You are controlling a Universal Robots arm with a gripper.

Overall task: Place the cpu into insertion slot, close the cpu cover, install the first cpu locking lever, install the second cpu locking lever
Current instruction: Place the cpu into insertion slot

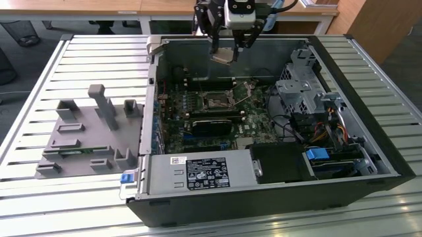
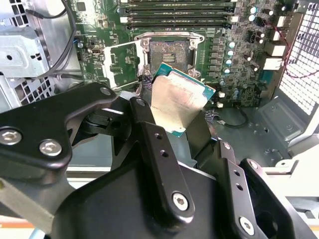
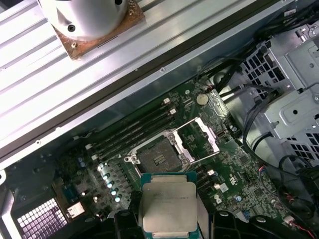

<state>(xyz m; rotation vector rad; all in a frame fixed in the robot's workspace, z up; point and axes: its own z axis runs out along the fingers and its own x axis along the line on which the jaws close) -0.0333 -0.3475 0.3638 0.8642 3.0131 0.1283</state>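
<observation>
Silvery cpu is clamped in my gripper, hovering above the open insertion slot. Its cpu cover stands flipped aside.

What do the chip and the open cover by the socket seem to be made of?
The chip has a matte silver-grey metal face with soft reflections; its thin rim looks like green circuit board. The cover seems bare metal, perhaps steel: bright and shiny.
</observation>
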